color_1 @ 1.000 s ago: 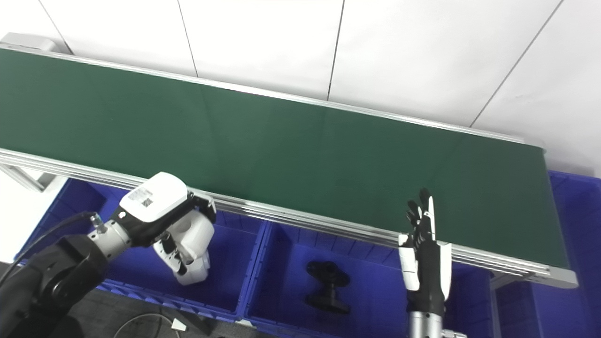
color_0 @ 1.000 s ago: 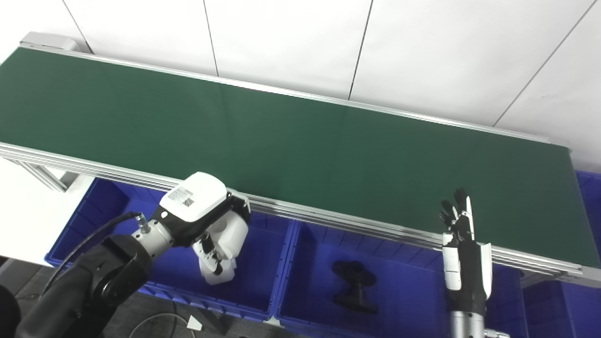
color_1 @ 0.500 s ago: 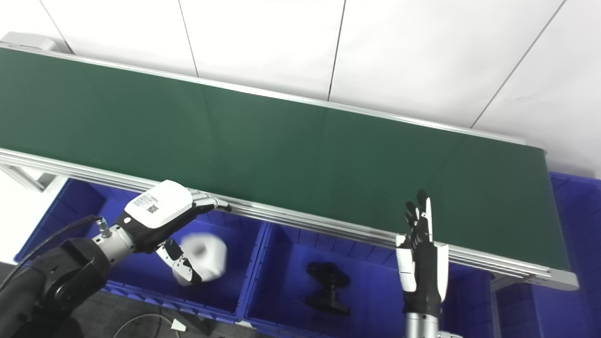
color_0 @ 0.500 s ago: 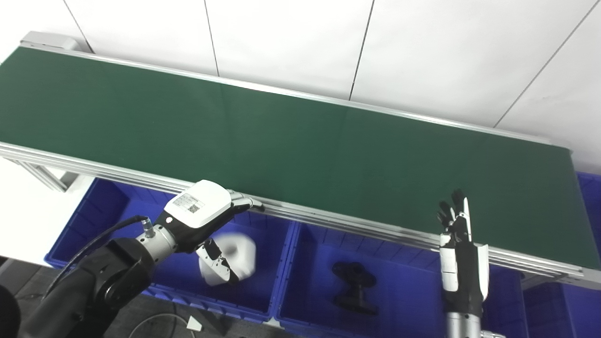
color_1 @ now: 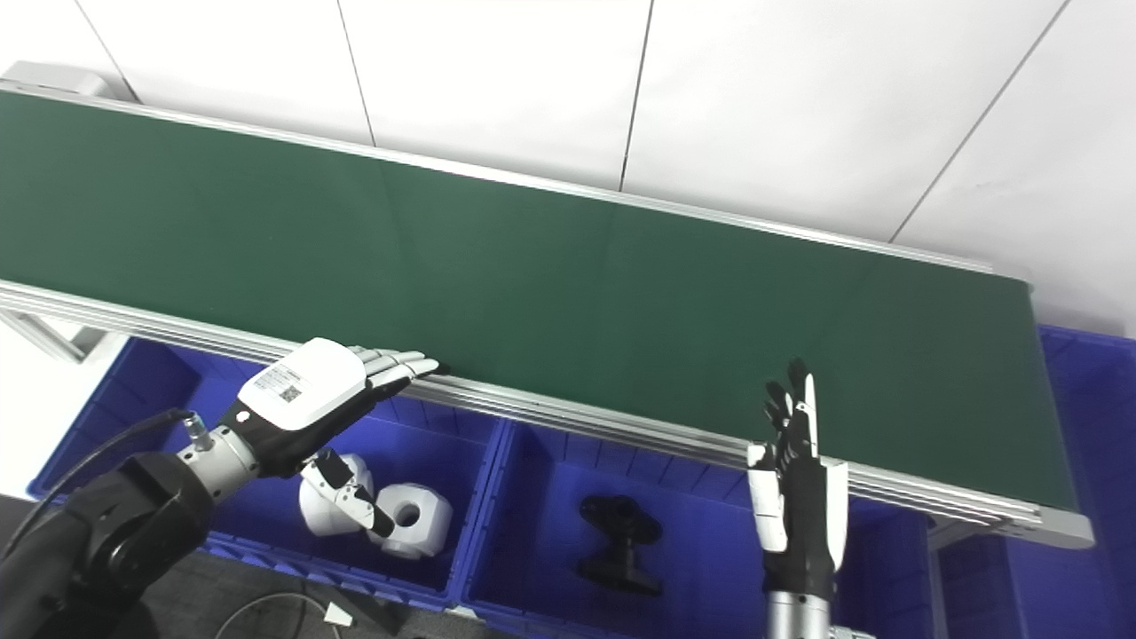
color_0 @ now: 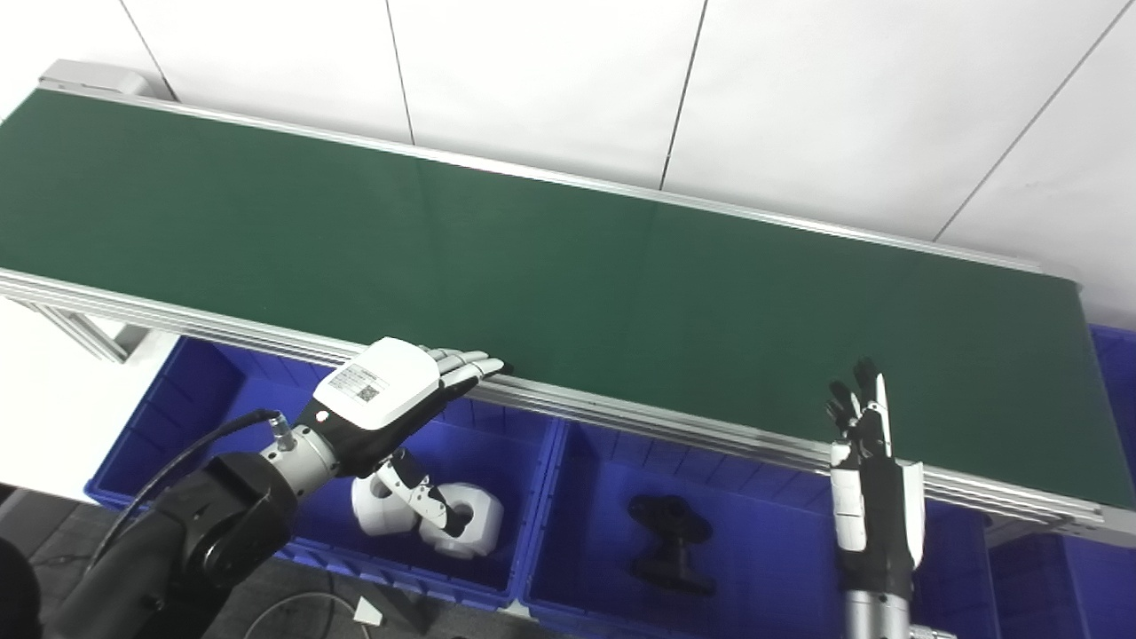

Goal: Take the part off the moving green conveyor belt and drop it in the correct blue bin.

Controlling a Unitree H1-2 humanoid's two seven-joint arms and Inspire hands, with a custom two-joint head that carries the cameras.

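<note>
The green conveyor belt (color_0: 568, 266) carries no part. My left hand (color_0: 386, 395) is open above the left blue bin (color_0: 195, 390), palm down, its fingers stretched to the belt's front rail. Below it two white rounded parts lie side by side on the bin floor, one with a hole (color_0: 475, 519) and another (color_0: 377, 506) partly behind my thumb. My right hand (color_0: 865, 470) stands upright and open in front of the rail, over the middle blue bin (color_0: 781, 568), holding nothing.
A black part (color_0: 670, 541) lies in the middle bin. A third blue bin (color_0: 1114, 355) shows at the right edge past the belt's end. White wall panels stand behind the belt. A cable lies on the dark floor at bottom left.
My left hand opened and let go of the white part, which fell into the left bin beside the other white part. The fingers stretched out toward the rail. The right hand stayed put.
</note>
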